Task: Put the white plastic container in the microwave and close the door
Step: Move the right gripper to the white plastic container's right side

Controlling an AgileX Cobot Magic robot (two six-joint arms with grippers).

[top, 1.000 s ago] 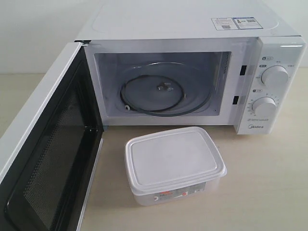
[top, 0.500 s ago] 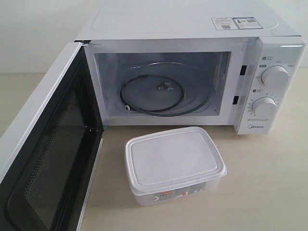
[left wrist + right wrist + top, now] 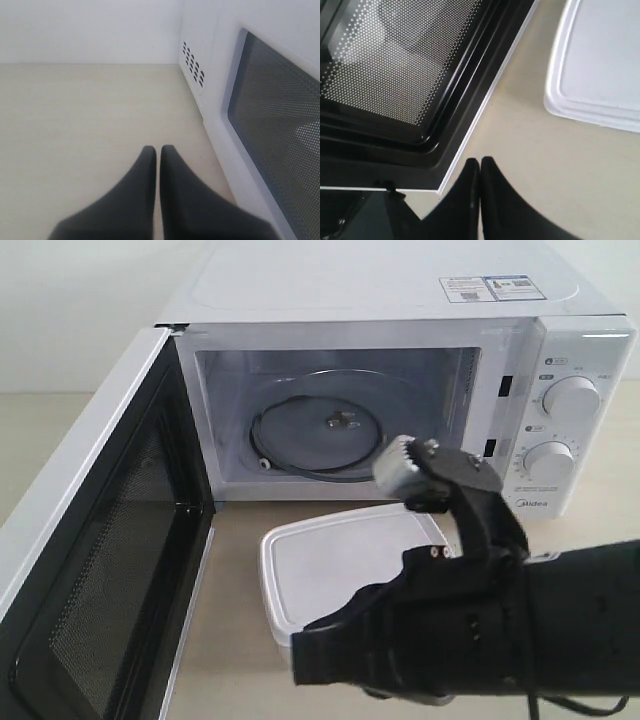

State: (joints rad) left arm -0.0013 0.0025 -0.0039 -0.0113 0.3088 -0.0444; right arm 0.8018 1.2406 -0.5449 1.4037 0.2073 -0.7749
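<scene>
The white microwave (image 3: 380, 290) stands at the back with its door (image 3: 100, 570) swung wide open to the left, glass turntable (image 3: 330, 430) bare. The white plastic container (image 3: 330, 560) sits lidded on the table in front of the cavity, its front and right half hidden by my right arm. My right gripper (image 3: 300, 660) hangs shut and empty above the table between the container (image 3: 600, 70) and the door's inner face (image 3: 405, 65); its tips (image 3: 480, 161) press together. My left gripper (image 3: 157, 148) is shut, holds nothing, and hovers over bare table beside the door's outer face (image 3: 280, 125).
Two round knobs (image 3: 570, 397) (image 3: 550, 460) sit on the microwave's right panel. Side vents (image 3: 192, 67) of the microwave show in the left wrist view. The beige table (image 3: 240, 640) runs between door and container. My black right arm (image 3: 560, 630) crosses the lower right.
My right arm has swung into the exterior view from the lower right and now covers the container's front and right side. The container, microwave and door have not moved.
</scene>
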